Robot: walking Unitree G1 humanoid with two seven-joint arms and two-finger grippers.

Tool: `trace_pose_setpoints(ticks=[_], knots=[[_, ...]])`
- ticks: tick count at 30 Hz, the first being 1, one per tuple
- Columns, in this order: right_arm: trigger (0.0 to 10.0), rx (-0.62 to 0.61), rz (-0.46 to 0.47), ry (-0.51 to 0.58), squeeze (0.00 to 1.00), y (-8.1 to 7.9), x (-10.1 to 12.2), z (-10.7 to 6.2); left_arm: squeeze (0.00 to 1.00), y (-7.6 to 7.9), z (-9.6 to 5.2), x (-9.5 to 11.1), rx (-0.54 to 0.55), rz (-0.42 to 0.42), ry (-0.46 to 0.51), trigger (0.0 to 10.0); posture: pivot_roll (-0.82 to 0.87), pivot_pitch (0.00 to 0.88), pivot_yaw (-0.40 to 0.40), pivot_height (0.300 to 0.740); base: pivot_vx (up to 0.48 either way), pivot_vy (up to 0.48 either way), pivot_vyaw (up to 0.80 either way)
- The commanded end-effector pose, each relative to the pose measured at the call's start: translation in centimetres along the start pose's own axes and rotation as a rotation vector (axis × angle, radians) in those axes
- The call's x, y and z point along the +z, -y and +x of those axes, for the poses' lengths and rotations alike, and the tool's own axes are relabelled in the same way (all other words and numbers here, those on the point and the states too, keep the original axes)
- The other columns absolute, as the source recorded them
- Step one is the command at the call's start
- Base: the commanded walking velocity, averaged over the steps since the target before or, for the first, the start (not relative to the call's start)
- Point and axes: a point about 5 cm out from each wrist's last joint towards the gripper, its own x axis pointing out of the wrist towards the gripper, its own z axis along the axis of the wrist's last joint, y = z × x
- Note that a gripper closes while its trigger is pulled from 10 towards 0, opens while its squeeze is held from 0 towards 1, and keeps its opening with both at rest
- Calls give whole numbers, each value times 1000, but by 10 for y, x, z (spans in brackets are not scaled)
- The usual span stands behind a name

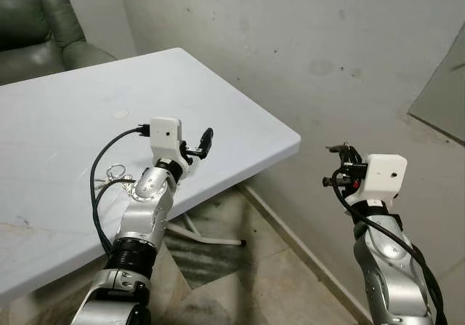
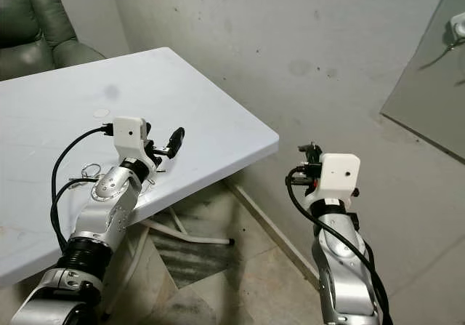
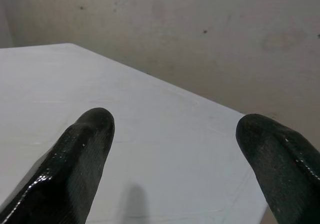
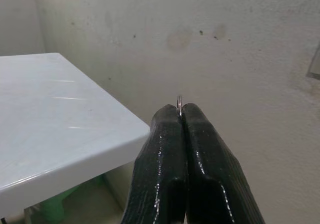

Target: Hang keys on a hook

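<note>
Carry step, by my read. Right gripper (image 4: 181, 115) at 4 o'clock beside the wall, fingers pressed together, pinching a thin key ring (image 4: 179, 102). Left gripper (image 3: 175, 149) spread over white table (image 1: 218, 107) at 9 o'clock. Next: find the hook.

A table (image 1: 240, 114) stands on the left, with an armchair (image 1: 36, 34) behind it at far left. A wall (image 1: 305, 41) runs along its right.
</note>
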Motion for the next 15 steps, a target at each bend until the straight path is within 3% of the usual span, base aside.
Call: trace_pose_setpoints(ticks=[1, 15], knots=[[10000, -1, 7, 20, 0, 0, 5, 3, 0, 3, 6, 5, -4, 5, 12, 10000, -133, 0, 3, 740, 0, 0, 0], [10000, 12, 9, 30, 0, 2, 8, 12, 0, 5, 4, 4, 21, 13, 34, 10000, -96, 0, -33, 740, 0, 0, 0]])
